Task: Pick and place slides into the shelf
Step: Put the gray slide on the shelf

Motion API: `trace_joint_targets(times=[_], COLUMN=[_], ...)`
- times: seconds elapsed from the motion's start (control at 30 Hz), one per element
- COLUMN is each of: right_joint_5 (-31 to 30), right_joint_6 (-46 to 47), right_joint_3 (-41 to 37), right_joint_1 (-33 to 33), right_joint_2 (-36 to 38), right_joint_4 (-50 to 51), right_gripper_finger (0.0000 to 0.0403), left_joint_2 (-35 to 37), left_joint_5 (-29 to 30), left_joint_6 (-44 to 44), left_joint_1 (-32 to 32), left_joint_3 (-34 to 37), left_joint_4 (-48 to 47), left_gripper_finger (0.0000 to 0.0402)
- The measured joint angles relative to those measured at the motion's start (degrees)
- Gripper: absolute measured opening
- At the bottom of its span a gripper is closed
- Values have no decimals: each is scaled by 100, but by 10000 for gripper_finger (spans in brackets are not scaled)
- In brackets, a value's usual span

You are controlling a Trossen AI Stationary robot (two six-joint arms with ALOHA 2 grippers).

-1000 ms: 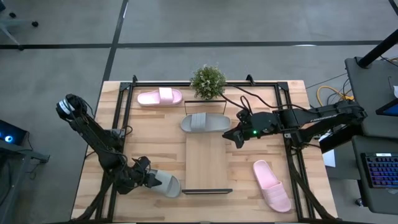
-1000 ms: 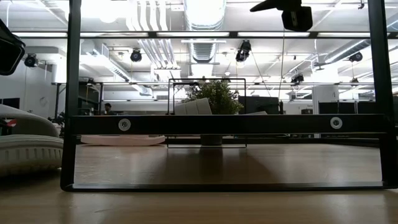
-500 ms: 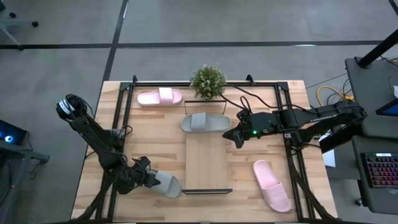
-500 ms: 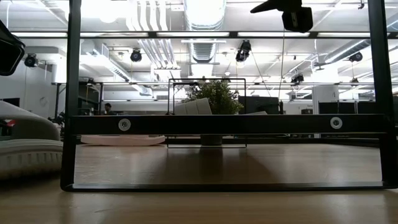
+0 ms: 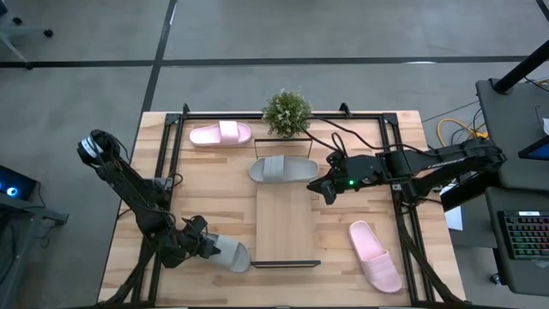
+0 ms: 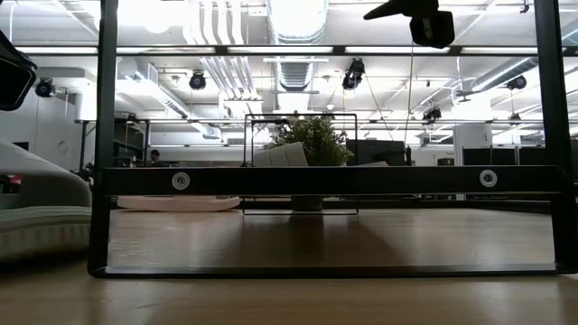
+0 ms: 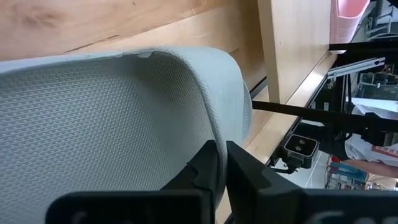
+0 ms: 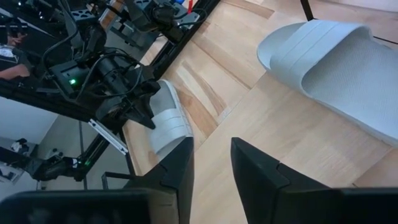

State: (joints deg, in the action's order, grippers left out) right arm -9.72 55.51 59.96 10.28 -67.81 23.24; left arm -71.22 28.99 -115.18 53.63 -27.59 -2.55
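Note:
A grey slide (image 5: 228, 254) lies sole down at the near left of the table, just left of the shelf (image 5: 287, 225), a light board with black wire ends. My left gripper (image 5: 204, 247) is shut at that slide's left end. A second grey slide (image 5: 283, 169) lies across the shelf's far end. One pink slide (image 5: 220, 134) lies at the far left and another (image 5: 374, 256) at the near right. My right gripper (image 5: 326, 190) hangs open and empty above the table, right of the shelf. My left gripper pinches a thin edge of the grey slide (image 7: 214, 134) between its two shut fingers, coming slanting down from the table's left. Whether that edge belongs to the strap or the sole I cannot tell. The slide's sole (image 6: 41, 230) rests on the table.
A small potted plant (image 5: 286, 113) stands at the far edge behind the shelf. Black rails (image 5: 401, 215) run along the table's left and right sides. The shelf's near wire frame (image 6: 325, 181) stands close in front of the low camera.
In the low view the near grey slide has changed shape a little: its strap hump stands somewhat higher and its sole edge sits slightly lower than a second ago. The sole stays on the table. Both arms have kept their places.

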Motion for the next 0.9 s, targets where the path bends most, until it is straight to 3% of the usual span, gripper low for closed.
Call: trace_joint_targets(times=[0.3,0.9], right_joint_5=[-1,52], right_joint_6=[0,2], right_joint_3=[0,0], right_joint_1=[0,-2], right_joint_2=[0,0], right_joint_4=[0,-398], right_gripper_finger=[93,93], left_joint_2=[402,2323], left_joint_5=[-38,100], left_joint_6=[68,2032], left_joint_1=[0,-151], left_joint_3=[6,7], left_joint_4=[-178,-290], left_gripper_finger=[1,0])
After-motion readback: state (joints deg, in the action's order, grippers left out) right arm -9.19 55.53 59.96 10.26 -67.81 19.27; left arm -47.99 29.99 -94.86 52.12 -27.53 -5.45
